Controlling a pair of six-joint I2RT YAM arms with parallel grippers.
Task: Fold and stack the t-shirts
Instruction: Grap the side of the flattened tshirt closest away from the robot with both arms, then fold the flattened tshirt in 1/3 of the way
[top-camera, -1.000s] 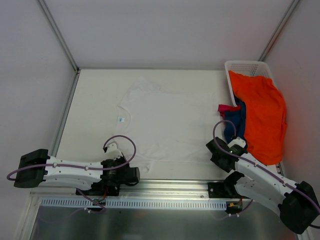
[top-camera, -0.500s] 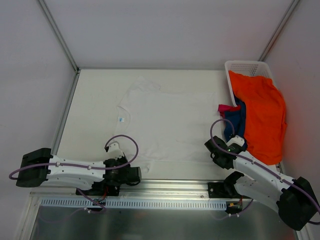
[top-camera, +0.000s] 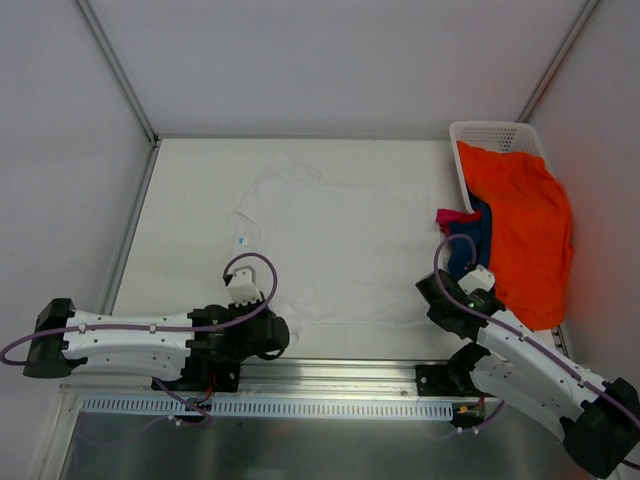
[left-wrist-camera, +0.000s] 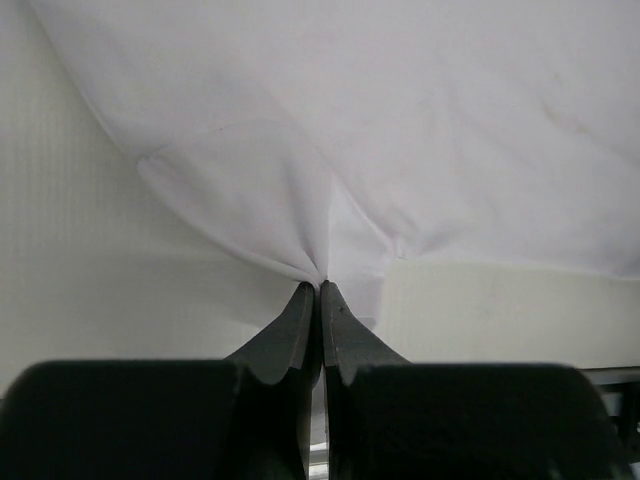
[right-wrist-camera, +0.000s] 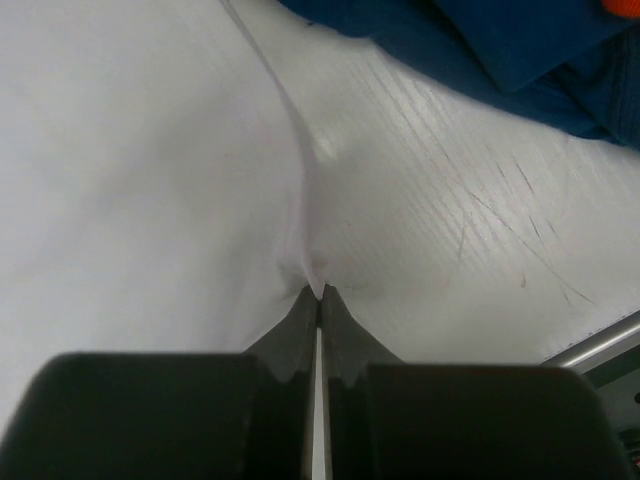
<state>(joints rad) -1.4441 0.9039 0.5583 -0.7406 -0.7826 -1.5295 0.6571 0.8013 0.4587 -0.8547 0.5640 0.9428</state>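
Because a fold needs a whole edge lifted at once, both arms have taken the near side of the white t-shirt (top-camera: 340, 250), one at each end. It lies spread flat in the middle of the table (top-camera: 190, 200), collar and label toward 9 o'clock, hem toward 3 o'clock.

The left gripper (left-wrist-camera: 320, 285) is at about 7 o'clock of the shirt. Its jaws are pressed together on a pinch of cloth where the near sleeve meets the body, and creases fan out from the tips. The right gripper (right-wrist-camera: 320, 290) is at about 5 o'clock, its jaws likewise closed tight on the hem corner, with a ridge of fabric running away from the pinch. Held this way, the near edge could probably be carried toward 12 o'clock and laid over the far half without the middle sagging much.

At 2 o'clock on the table stands the white lattice basket (top-camera: 490, 130). The orange t-shirt (top-camera: 525, 230) fills it and spills over its near rim toward 5 o'clock, hiding most of the walls. Along the orange cloth's 9 o'clock side sits the navy t-shirt (top-camera: 470, 240), with the small magenta t-shirt (top-camera: 450, 216) peeking out just above it. The navy cloth reaches close to the right gripper's corner, though apart from the white hem. Whether these two rest inside the basket or on the table beside it is hard to tell under the orange drape.
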